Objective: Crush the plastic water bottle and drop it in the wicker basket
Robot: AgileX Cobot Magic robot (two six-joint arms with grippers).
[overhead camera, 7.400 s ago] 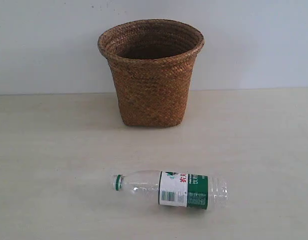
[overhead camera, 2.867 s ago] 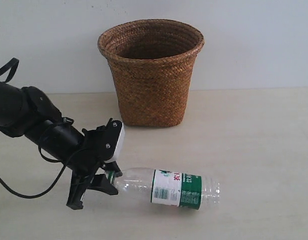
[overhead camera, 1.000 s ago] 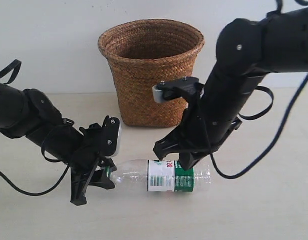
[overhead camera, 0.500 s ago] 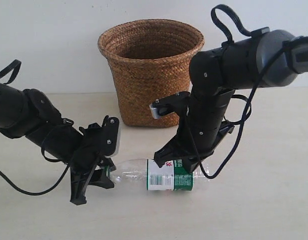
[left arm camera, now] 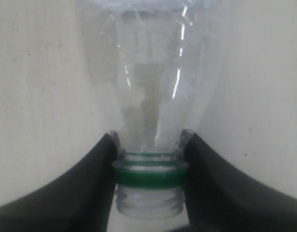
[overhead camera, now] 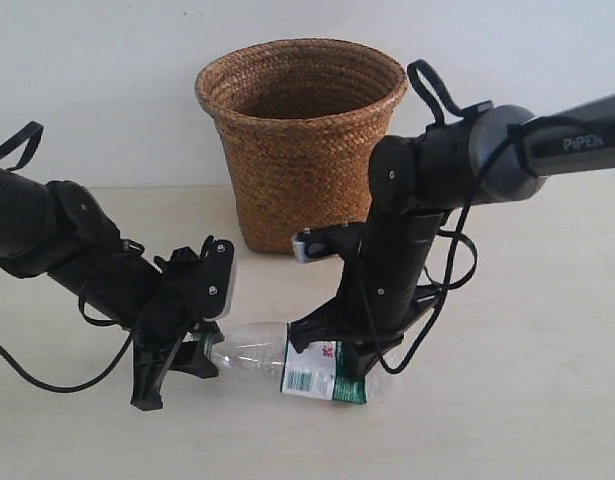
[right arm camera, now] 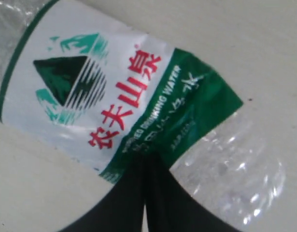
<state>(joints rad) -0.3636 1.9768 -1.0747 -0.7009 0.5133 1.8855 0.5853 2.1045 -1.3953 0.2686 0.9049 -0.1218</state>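
Observation:
The plastic water bottle (overhead camera: 255, 352) lies on the table in front of the wicker basket (overhead camera: 302, 150). My left gripper (overhead camera: 199, 350) is shut on its neck; in the left wrist view both fingers (left arm camera: 97, 169) clamp the neck at the green ring (left arm camera: 149, 175), with the clear body (left arm camera: 148, 87) stretching away. My right gripper (overhead camera: 333, 350) comes down from above with its fingers shut together, their tips pressed on the label (overhead camera: 312, 376). In the right wrist view the joined fingertips (right arm camera: 147, 164) meet the green edge of the white-and-green label (right arm camera: 105, 101). The bottle's base end shows to the right of the label.
The basket stands upright against the pale back wall, its open mouth above both arms. The pale tabletop (overhead camera: 527, 400) extends to the right and in front of the bottle. Black cables loop from both arms.
The right arm has lowered onto the bottle and pushed it down and leftward; the labelled part now looks squashed and tilted. The left gripper has shifted slightly left while keeping hold of the neck.

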